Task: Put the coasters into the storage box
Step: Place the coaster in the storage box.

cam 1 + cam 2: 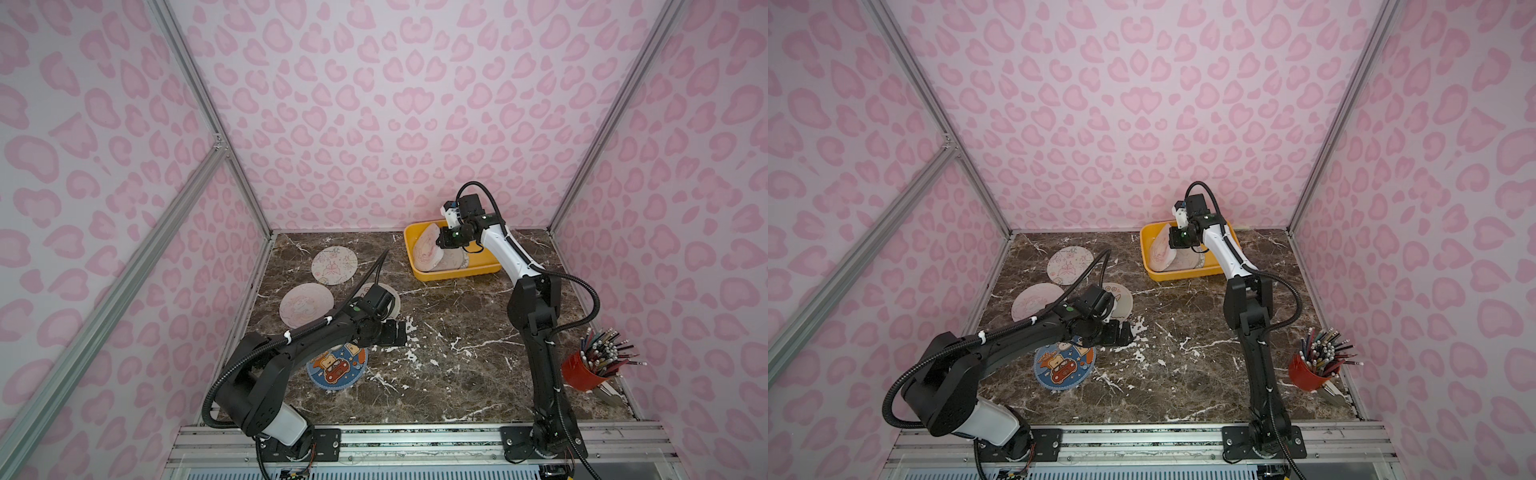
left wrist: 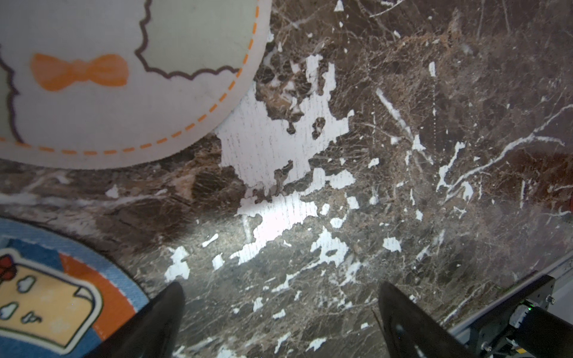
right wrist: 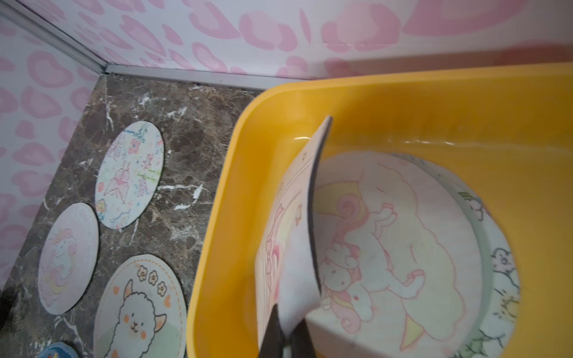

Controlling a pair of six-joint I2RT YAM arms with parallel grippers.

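Right gripper (image 3: 286,338) sits over the storage box (image 1: 457,274), jaws pinched tight on the upper edge of a pale pink-print coaster (image 3: 291,248). The disc stands on edge and slightly bowed inside the box, toward its left wall, dark backing facing the box interior. In both top views the same disc shows as a tilted pale shape (image 1: 1160,253) just in front of the wrist. Flat on the box floor lies a unicorn coaster (image 3: 403,248), and beneath it the pale green rim of another coaster (image 3: 502,279) sticks out; whether more lie under these cannot be told. The box stands at the far side of the marble table (image 1: 457,353), right of centre and near the back wall. Four coasters lie loose on the table's left half: a butterfly coaster (image 1: 334,266) farthest back, a pink unicorn-print coaster (image 1: 306,304) nearer, an alpaca coaster (image 3: 139,310) beside that and partly hidden by the left wrist in both top views, and a blue-rimmed coaster (image 1: 336,370) nearest the front, partly under the left arm. Left gripper (image 2: 279,310) is low over bare marble between the alpaca and blue-rimmed discs, fingers (image 2: 167,316) spread wide, holding nothing. A red pencil cup (image 1: 579,372) stands at the table's right edge, well apart from the box.
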